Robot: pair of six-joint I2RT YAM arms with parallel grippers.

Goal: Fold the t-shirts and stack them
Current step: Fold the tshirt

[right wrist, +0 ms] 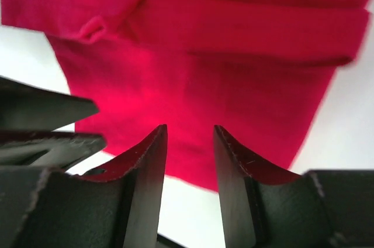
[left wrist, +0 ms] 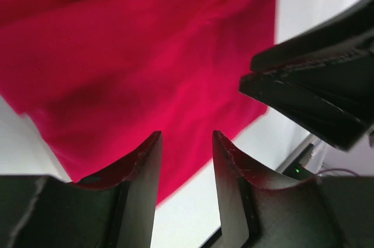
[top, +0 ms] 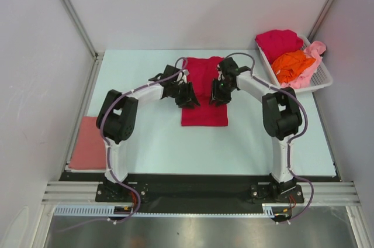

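From above, my left gripper point(top: 188, 97) and my right gripper point(top: 220, 95) hang over the side edges of the crimson red cloth t-shirt point(top: 204, 113), which lies folded into a strip in the middle of the pale table point(top: 152, 137); both stand partly open. Through my left wrist camera my dark fingers point(left wrist: 140, 166) are parted on an empty gap, red cloth beneath them; through my right wrist camera the fingers point(right wrist: 146, 160) are likewise parted, holding nothing, over the shirt's edge.

It looked like a robot lab cell: plain white walls point(top: 175, 8), aluminium rail point(top: 198, 192) across the bottom, two arms point(top: 117, 119) bolted there.
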